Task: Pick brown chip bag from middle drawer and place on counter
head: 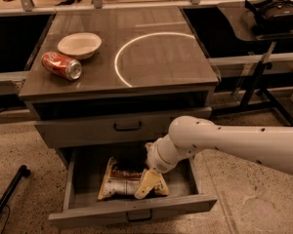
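My arm (224, 140) stretches in from the right and bends down at the wrist into the open middle drawer (132, 212). My gripper (149, 184) sits low over the right end of the brown chip bag (118, 182), which lies flat on the drawer floor. Whether it is parted or clamped, I cannot tell.

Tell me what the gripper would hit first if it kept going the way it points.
Probably the brown chip bag: the gripper angles down into the open middle drawer over one end of the bag. Whether they touch is unclear.

Crinkled brown chip bag (118, 183) flat in open middle drawer (88, 215), gripper (149, 183) over it
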{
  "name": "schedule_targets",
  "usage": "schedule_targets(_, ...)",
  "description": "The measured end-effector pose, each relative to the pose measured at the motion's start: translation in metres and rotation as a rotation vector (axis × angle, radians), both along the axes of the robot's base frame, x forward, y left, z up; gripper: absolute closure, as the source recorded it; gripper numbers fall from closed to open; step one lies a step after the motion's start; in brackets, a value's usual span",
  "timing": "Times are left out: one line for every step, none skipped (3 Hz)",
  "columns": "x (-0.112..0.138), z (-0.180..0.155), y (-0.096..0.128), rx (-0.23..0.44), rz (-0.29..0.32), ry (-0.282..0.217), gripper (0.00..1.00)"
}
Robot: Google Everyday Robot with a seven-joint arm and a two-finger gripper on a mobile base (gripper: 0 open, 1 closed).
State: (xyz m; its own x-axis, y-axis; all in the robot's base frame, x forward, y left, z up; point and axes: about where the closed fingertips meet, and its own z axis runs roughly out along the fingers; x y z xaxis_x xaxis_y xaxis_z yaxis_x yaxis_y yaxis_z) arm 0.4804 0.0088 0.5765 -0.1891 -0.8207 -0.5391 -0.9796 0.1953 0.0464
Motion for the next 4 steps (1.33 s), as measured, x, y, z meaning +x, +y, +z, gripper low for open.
schedule_targets(0.0, 0.0, 0.0, 0.0, 0.0, 0.0, 0.0)
schedule_targets(0.005, -0.019, 0.007, -0.009, 0.0, 0.019, 0.0)
schedule_targets(0.014, -0.055, 0.022, -0.062, -0.002, 0.031, 0.0)
schedule_targets(0.025, -0.075, 0.033, -0.096, -0.017, 0.012, 0.0)
